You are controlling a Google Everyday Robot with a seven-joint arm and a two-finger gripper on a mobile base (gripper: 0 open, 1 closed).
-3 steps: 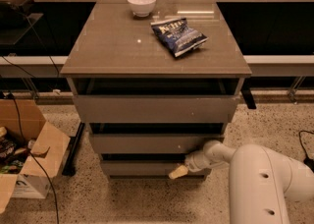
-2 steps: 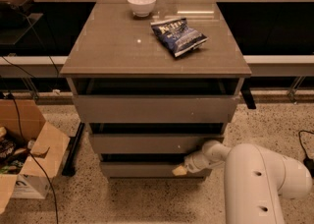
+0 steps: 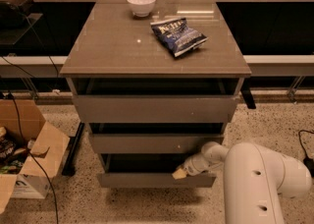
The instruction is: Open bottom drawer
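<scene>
The bottom drawer is the lowest, slimmest front of the grey-brown cabinet. It stands pulled out a little, with a dark gap above its front panel. My gripper reaches in from the right on a white arm. Its tip sits at the top edge of the bottom drawer front, right of the middle. The middle drawer front and the tall top drawer front stand above it, each also slightly out.
A white bowl and a blue chip bag lie on the cabinet top. An open cardboard box with cables stands on the speckled floor at the left. Dark low shelving runs behind the cabinet.
The gripper has shifted slightly left along the bottom drawer's top edge, and the drawer front has come out a little toward the camera.
</scene>
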